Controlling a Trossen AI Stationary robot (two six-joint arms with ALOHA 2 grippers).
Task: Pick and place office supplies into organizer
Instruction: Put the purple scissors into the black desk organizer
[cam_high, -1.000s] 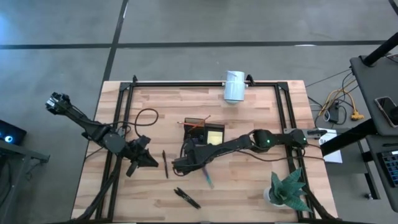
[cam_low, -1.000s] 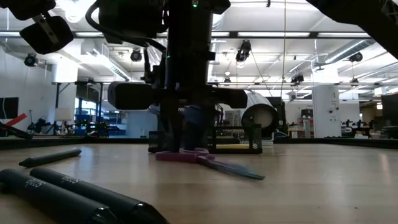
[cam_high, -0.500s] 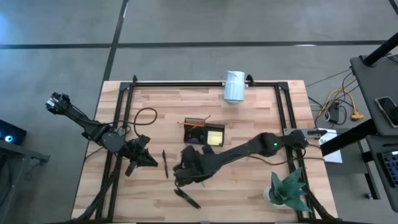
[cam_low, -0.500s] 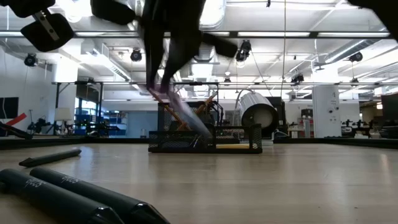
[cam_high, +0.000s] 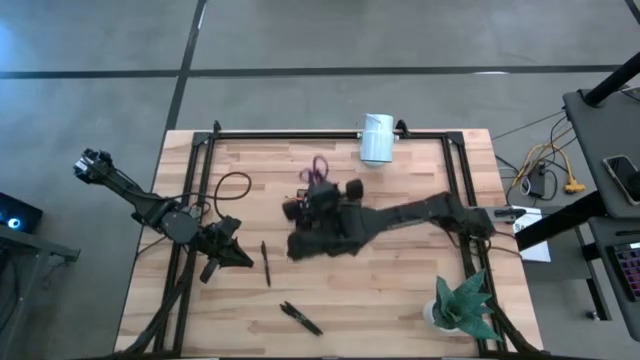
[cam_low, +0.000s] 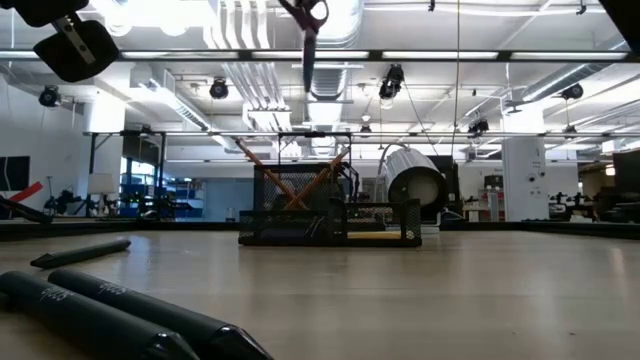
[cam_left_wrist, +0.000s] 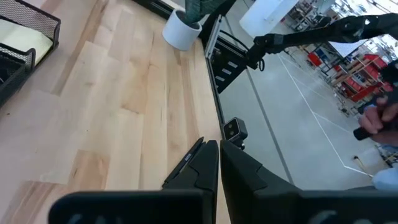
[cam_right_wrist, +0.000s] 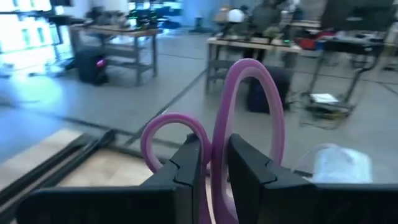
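From above, the right claw hangs over the middle of the pale wood-plank counter, clamped on the purple-handled scissors, whose looped handles poke out toward the far rail. The arm's dark bulk covers the spot where the organizer stood half a second ago, so the tray is hidden here. A second ago the scissors lay flat on the planks nearer the front; now they are up in the air. The left claw waits at the left side, beside a black pen; a pair of black markers lies near the front edge.

At counter level, the black wire-mesh organizer sits on the wood with orange pencils crossed inside it. The scissors hang high above it, blades pointing down; half a second ago they were low and slanted in front of the mesh.

The left wrist view shows its two dark fingers pressed together with a black pen on the planks beyond them.

The right wrist view shows the smooth purple loops pinched between the claw's fingers.
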